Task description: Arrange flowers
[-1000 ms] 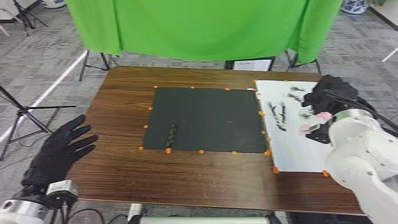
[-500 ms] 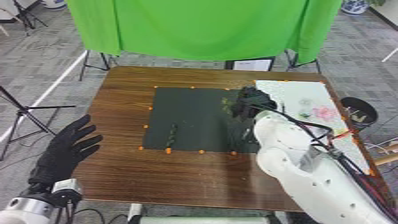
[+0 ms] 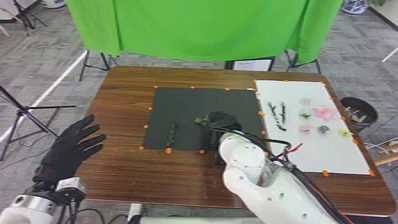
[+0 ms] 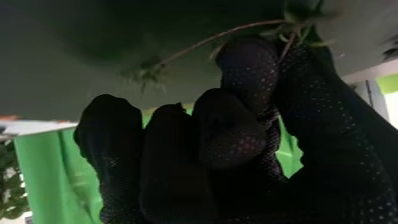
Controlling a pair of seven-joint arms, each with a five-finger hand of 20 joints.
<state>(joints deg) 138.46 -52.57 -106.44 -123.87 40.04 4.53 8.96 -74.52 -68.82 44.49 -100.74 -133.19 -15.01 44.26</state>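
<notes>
– What's on the wooden table (image 3: pixel 169 180)?
– A black mat (image 3: pixel 195 102) and a white board (image 3: pixel 302 157).
– What else?
– Left hand (image 3: pixel 67 155) open, fingers spread; right hand (image 3: pixel 226 121) above the mat, pinching a leafy sprig (image 4: pixel 298 22). Pink flower (image 3: pixel 326 113) lies on the board

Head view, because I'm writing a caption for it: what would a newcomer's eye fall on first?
Probably the bright green cloth, hanging beyond the far edge of the table. Next, perhaps, the black-gloved right hand over the dark mat, its fingers pinching a leafy sprig. Then the pink flower on the white sheet at the right.
</notes>
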